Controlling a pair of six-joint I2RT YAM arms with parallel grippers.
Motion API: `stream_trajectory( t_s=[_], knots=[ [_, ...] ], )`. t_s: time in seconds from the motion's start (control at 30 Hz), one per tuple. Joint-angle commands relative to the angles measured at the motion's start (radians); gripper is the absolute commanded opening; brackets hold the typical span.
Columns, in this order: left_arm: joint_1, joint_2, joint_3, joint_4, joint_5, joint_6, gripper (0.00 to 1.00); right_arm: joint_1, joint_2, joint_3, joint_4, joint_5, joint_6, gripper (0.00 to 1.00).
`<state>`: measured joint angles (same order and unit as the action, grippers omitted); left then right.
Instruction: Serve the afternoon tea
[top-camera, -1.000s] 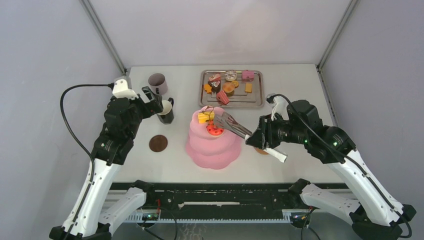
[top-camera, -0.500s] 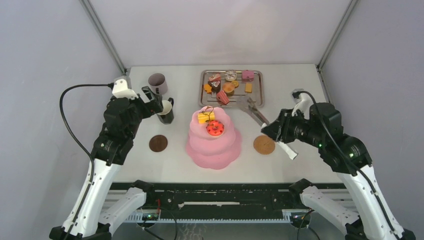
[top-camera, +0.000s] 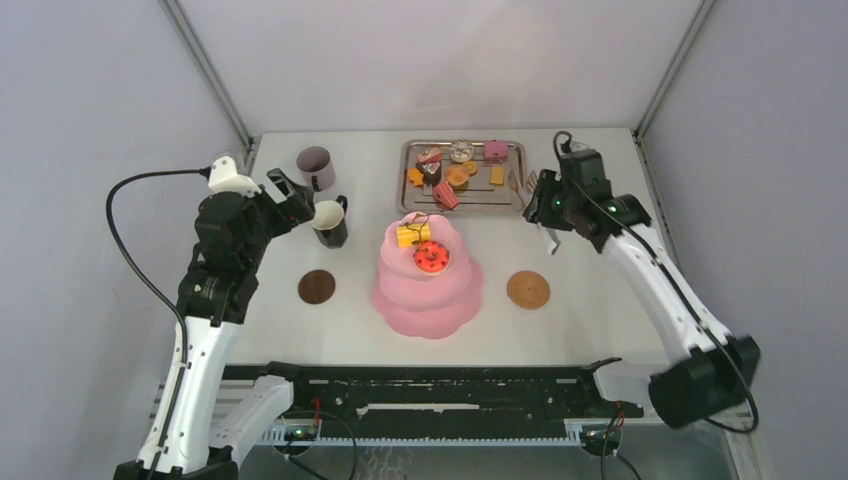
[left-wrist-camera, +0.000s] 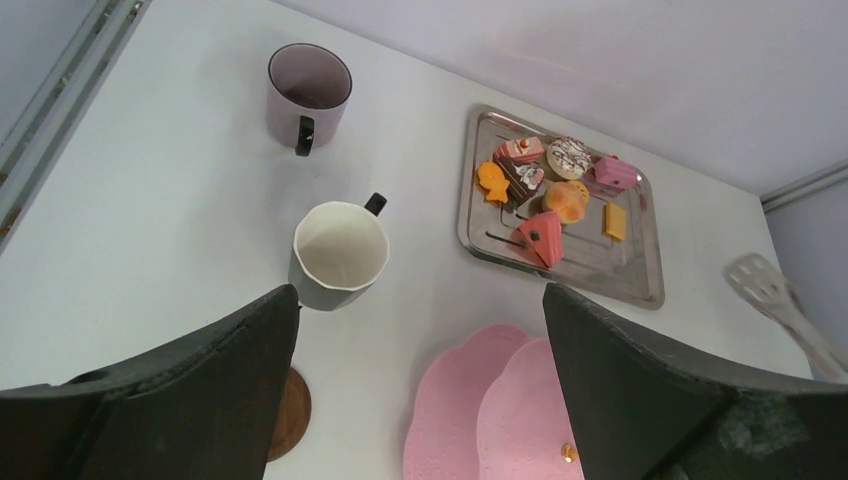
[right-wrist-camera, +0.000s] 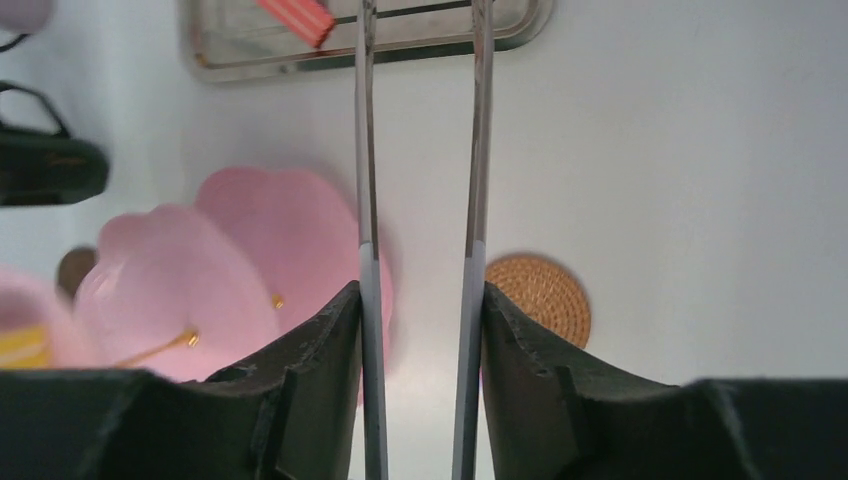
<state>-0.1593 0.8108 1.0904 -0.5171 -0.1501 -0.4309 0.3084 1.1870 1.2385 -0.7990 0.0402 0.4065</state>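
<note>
Seen from above: left arm folded at the elbow, left gripper (top-camera: 291, 197) just beside the black mug (top-camera: 331, 223), mauve mug (top-camera: 315, 167) farther back. Right arm stretched long, right gripper (top-camera: 538, 200) at the right end of the steel tray (top-camera: 505, 200). Toy cakes (top-camera: 455, 170) mostly on that tray, two on the pink stand (top-camera: 425, 310) mid-table.

Through the left wrist: fingers (left-wrist-camera: 180, 390) spread wide, black mug below between them, steel tongs (left-wrist-camera: 775, 298) at the right edge.

Through the right wrist: fingers (right-wrist-camera: 300, 390) pressed onto the tongs' two arms, tongs reaching across the tray.

Left claw (left-wrist-camera: 420, 300) spread wide; right claw (right-wrist-camera: 420, 296) clamped on tongs (right-wrist-camera: 366, 150)
</note>
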Motion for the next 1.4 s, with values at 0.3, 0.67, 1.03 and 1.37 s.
stream_trajectory(
  t_s=[0.3, 0.67, 1.03, 1.37],
  knots=[
    [0.041, -0.021, 0.065, 0.008, 0.072, -0.031, 0.96, -0.033, 0.491, 0.172, 0.284, 0.055, 0.008, 0.51],
    [0.047, -0.039, 0.047, 0.002, 0.08, -0.034, 0.95, 0.016, 0.623, 0.272, 0.285, 0.095, 0.026, 0.53],
    [0.048, -0.086, 0.022, -0.018, 0.022, -0.025, 0.95, 0.028, 0.73, 0.352, 0.206, 0.123, 0.032, 0.56],
    [0.049, -0.134, -0.001, -0.022, -0.036, -0.02, 0.95, 0.053, 0.785, 0.411, 0.187, 0.133, -0.02, 0.54]
  ],
)
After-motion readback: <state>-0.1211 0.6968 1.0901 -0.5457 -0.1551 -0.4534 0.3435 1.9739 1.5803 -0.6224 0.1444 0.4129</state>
